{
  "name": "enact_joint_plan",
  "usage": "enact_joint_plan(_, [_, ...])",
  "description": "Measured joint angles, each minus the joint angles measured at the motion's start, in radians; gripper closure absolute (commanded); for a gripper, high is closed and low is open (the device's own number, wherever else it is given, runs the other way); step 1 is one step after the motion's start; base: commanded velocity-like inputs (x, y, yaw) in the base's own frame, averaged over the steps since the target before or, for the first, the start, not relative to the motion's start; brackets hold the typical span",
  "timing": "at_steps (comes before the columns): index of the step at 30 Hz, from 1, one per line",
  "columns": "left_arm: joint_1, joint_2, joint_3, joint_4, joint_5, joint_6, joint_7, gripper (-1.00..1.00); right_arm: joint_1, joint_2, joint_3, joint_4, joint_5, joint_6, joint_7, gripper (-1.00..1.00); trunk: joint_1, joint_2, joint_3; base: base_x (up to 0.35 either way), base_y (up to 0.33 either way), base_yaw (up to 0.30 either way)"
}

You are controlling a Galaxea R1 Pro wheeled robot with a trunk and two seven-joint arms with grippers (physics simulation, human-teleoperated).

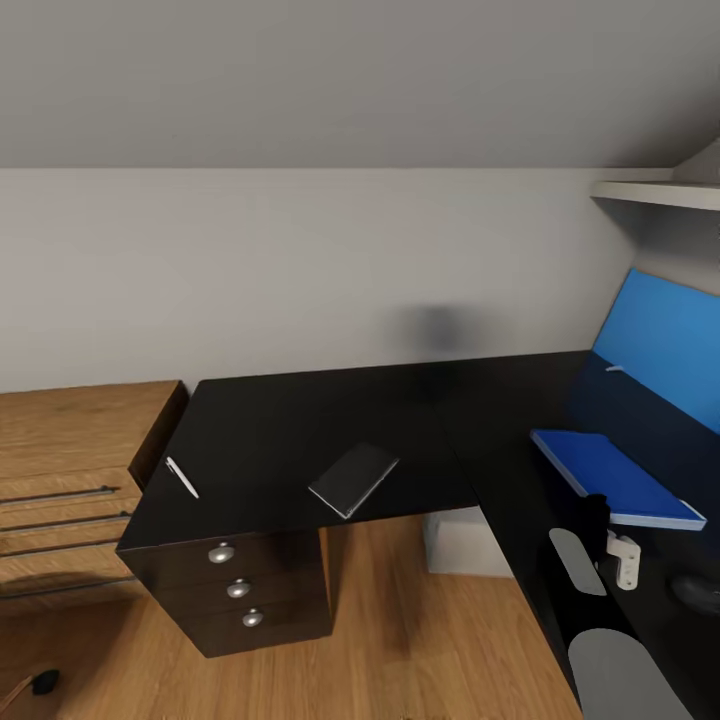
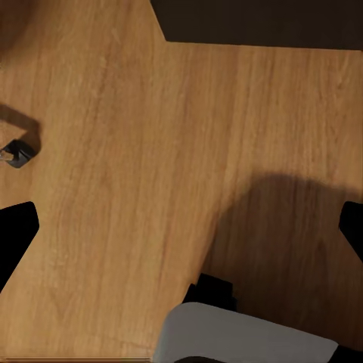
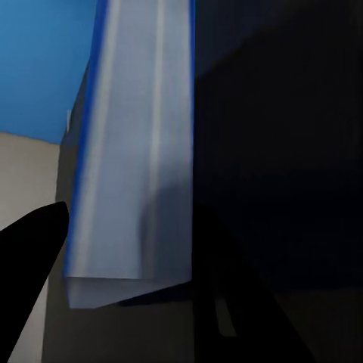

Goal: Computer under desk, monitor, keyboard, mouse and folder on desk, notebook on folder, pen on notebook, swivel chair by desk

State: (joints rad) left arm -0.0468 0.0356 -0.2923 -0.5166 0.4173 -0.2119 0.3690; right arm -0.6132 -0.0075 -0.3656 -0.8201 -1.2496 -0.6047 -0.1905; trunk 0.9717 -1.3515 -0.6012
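Observation:
The blue folder lies low over the right wing of the black desk. My right gripper is shut on the folder's near end. In the right wrist view the folder's pale edge sits between the dark fingers. The dark notebook and the white pen lie on the desk's left wing. A dark rounded mouse rests by the right edge. A pale computer box stands under the desk. My left gripper hangs open over the wood floor. Monitor and keyboard are out of view.
A low wooden drawer cabinet adjoins the desk's left end. A black drawer unit sits beneath it. The blue back panel and a white shelf rise at the right. A dark caster rests on the floor.

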Motion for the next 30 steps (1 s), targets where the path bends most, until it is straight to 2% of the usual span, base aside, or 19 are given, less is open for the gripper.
enact_joint_plan(16, [0.000, -0.003, -0.003, 0.000, -0.001, -0.004, 0.000, -1.00, 0.000, 0.000, 0.003, 0.000, 0.001, 0.001, -0.002, 1.00, 0.000, 0.000, 0.000, -0.012, 0.000, 0.000])
enact_joint_plan(17, [0.000, -0.003, -0.003, 0.000, -0.001, -0.004, 0.000, -1.00, 0.000, 0.000, 0.003, 0.000, 0.000, 0.000, -0.002, -1.00, 0.000, 0.000, 0.000, 0.000, 0.000, 0.000])
enact_joint_plan(30, [0.000, -0.003, -0.004, 0.000, -0.002, -0.005, 0.000, -1.00, 0.000, 0.000, 0.004, 0.000, -0.003, 0.000, -0.002, -1.00, 0.000, 0.000, 0.000, 0.000, 0.000, 0.000])
